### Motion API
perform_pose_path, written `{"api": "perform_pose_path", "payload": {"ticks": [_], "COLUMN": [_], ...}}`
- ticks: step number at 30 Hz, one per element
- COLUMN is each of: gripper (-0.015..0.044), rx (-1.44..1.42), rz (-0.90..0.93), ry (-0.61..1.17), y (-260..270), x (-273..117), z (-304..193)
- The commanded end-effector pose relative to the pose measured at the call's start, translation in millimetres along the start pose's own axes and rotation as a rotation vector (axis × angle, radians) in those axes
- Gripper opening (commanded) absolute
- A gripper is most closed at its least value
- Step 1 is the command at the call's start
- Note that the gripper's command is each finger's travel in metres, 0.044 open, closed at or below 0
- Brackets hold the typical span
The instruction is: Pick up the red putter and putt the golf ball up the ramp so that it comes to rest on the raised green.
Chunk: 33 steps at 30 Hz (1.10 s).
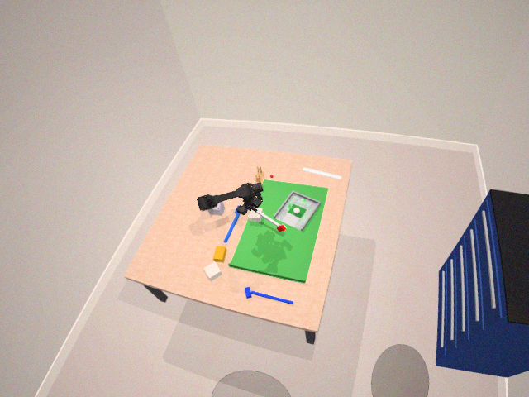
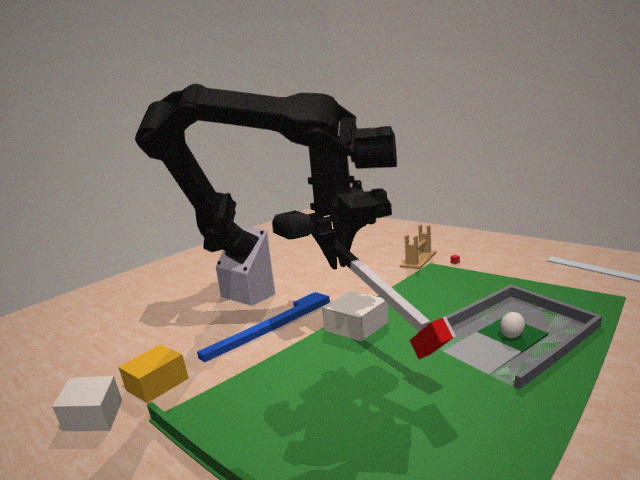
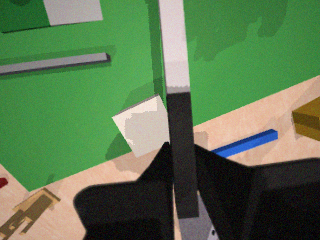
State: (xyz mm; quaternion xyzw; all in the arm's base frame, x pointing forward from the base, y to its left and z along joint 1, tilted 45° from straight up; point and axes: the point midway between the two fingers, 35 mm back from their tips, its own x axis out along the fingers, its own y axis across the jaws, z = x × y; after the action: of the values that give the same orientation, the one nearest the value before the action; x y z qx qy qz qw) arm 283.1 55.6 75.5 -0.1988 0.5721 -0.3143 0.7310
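Observation:
My gripper [image 1: 250, 208] [image 2: 340, 258] [image 3: 175, 145] is shut on the dark grip of the red putter [image 1: 269, 219] [image 2: 390, 293] [image 3: 176, 45]. The pale shaft slants down, and the red head [image 1: 281, 227] [image 2: 432, 338] hangs above the green mat [image 1: 294, 260] [image 2: 542, 413], before the ramp's near edge. The white golf ball [image 1: 296, 210] [image 2: 512, 324] is on the dark raised green [image 1: 302, 212] [image 2: 535, 336] [image 3: 25, 17], beyond the light grey ramp [image 2: 480, 352] [image 3: 75, 11]. Whether it still moves cannot be told. The wrist view does not show the ball or putter head.
Grey walls [image 1: 307, 197] [image 2: 560, 352] [image 3: 55, 63] border the ramp area. A white block [image 1: 254, 215] [image 2: 356, 315] [image 3: 145, 127] stands below the gripper. A blue putter [image 1: 231, 226] [image 2: 263, 329] [image 3: 247, 144], yellow block [image 1: 219, 253] [image 2: 153, 373] and another white block [image 1: 212, 271] [image 2: 87, 404] lie beside the mat.

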Motion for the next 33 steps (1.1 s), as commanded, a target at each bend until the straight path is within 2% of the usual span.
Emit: {"api": "perform_pose_path", "payload": {"ticks": [1, 33], "gripper": [0.0000, 0.0000], "rx": [0.006, 0.000], "rz": [0.002, 0.001], "ry": [-0.004, -0.002], "y": [-0.2, 0.2], "x": [-10.7, -3.2], "z": [0.4, 0.1]}}
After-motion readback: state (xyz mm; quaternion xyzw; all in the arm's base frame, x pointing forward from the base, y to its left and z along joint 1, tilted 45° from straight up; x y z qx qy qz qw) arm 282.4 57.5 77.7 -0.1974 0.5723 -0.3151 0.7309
